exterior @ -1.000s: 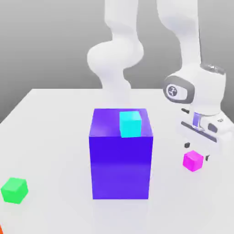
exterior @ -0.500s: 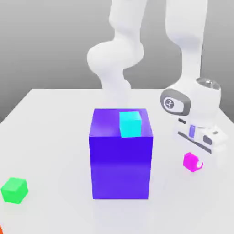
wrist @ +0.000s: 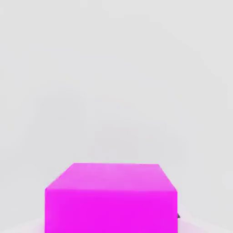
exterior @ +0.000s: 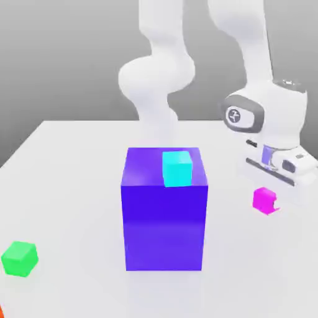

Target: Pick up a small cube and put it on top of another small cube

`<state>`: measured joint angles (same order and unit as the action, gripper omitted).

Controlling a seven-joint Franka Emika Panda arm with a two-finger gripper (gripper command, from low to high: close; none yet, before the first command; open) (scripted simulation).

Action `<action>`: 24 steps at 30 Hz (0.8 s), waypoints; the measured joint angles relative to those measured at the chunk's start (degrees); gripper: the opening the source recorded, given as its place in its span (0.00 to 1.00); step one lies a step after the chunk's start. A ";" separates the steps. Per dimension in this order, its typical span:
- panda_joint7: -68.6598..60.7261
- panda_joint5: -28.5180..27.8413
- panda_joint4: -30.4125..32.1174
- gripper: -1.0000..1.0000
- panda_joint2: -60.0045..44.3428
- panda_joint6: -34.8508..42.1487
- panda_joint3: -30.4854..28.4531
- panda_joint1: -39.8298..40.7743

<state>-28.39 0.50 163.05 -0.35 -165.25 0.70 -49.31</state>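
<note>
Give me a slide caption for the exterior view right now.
Panda gripper shut on the magenta cube, raised beside the big purple block topped by a cyan cube.

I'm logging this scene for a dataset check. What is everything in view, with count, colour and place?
small cube: one, magenta, held off the table at the exterior view's right, below the robot's hand.
cyan cube: one, cyan, on top of the big block, near its front edge.
big block: one, purple-blue, mid-table.
green cube: one, green, on the table at the exterior view's lower left.
table: one, white.
arm: one, white, rising behind the big block.
pincer: one, white, shut on the small cube.
</note>
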 joint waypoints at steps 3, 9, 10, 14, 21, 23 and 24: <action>-3.46 0.68 -4.57 0.00 -0.83 1.49 -3.27 -0.53; -13.45 2.79 -13.57 0.00 -3.43 5.03 -9.68 12.57; -15.32 3.35 -15.05 0.00 -3.83 5.57 -10.37 14.34; -23.00 5.87 -20.91 0.00 -5.29 7.57 -13.14 21.12; -35.66 8.62 -25.39 0.00 -7.14 11.24 -20.12 33.99; -39.26 9.45 -26.30 0.00 -7.51 12.19 -22.44 37.32; -41.06 9.87 -26.74 0.00 -7.67 12.63 -23.53 39.02</action>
<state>-69.45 10.37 136.31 -8.01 -152.62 -22.84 -10.30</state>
